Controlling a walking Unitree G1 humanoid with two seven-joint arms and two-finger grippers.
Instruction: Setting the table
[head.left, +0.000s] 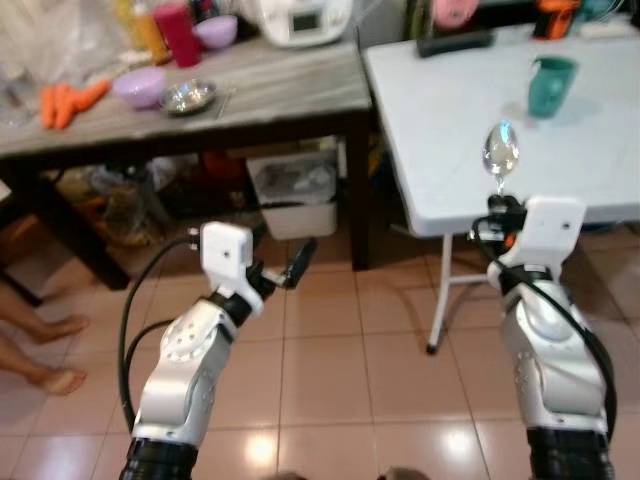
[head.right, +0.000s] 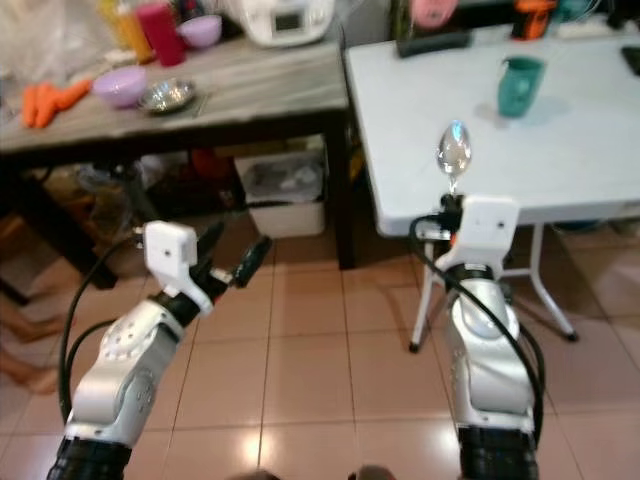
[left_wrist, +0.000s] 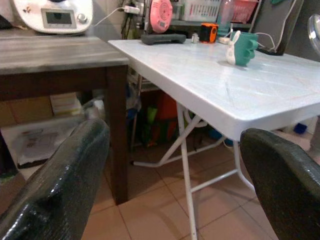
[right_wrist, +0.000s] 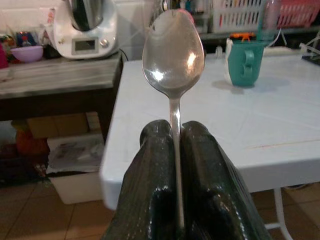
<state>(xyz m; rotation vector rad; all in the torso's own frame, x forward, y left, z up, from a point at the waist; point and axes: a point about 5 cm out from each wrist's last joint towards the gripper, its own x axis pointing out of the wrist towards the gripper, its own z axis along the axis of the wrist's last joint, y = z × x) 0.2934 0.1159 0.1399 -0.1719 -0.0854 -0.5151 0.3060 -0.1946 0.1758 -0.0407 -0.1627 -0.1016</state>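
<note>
A silver spoon (head.left: 500, 152) stands bowl-up in my right gripper (right_wrist: 175, 135), which is shut on its handle just at the near edge of the white folding table (head.left: 450, 120). A teal mug (head.left: 551, 85) stands farther back on that table. My left gripper (head.left: 285, 268) hangs open over the tiled floor, between the two tables, with nothing between its fingers (left_wrist: 60, 185). The spoon's handle is visible between the right fingers.
A dark wooden table (head.left: 270, 95) to the left carries a purple bowl (head.left: 140, 86), a steel bowl (head.left: 187, 97), carrots (head.left: 68, 102) and a white appliance (head.left: 300, 18). A white bin (head.left: 293, 195) stands under it. A person's bare feet (head.left: 45, 350) are at far left.
</note>
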